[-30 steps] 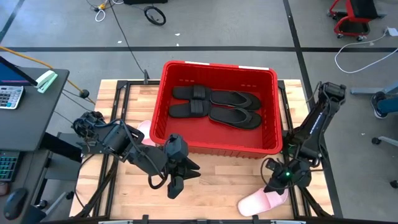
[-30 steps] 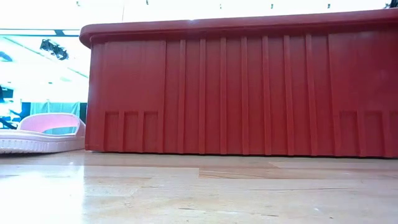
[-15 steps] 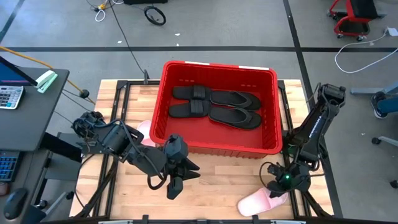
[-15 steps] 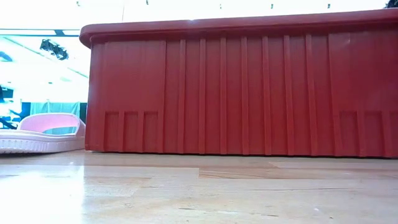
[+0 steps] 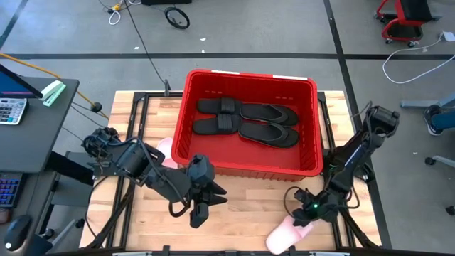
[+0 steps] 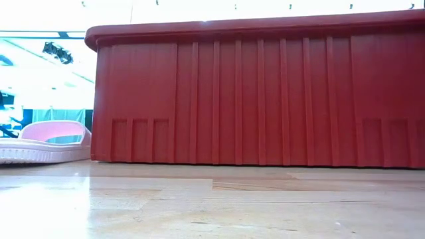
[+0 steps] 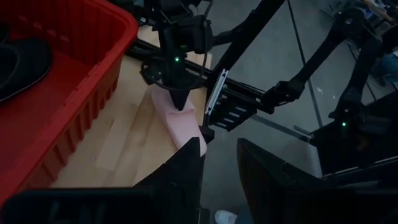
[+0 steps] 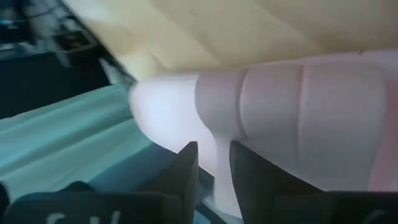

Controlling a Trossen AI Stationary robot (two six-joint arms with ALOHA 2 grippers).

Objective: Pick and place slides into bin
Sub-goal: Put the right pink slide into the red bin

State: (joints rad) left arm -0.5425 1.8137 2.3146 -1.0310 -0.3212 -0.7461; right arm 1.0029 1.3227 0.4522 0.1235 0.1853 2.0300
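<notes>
Wooden table (image 5: 249,195) under both arms. Right gripper (image 5: 302,217) is closed on a pink slide (image 5: 282,237) at the near edge — its long axis runs diagonally, partly hanging off the table. Left gripper (image 5: 198,213) hovers nearby; its fingers are slightly apart. Second pink slide (image 5: 165,151) is half hidden beside the red bin (image 5: 313,128), which holds four black slides (image 5: 245,122).

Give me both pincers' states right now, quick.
Left pincer: empty, fingers slightly apart, above the table in front of the bin.
Right pincer: closed on the pink slide at the table's front edge.
</notes>
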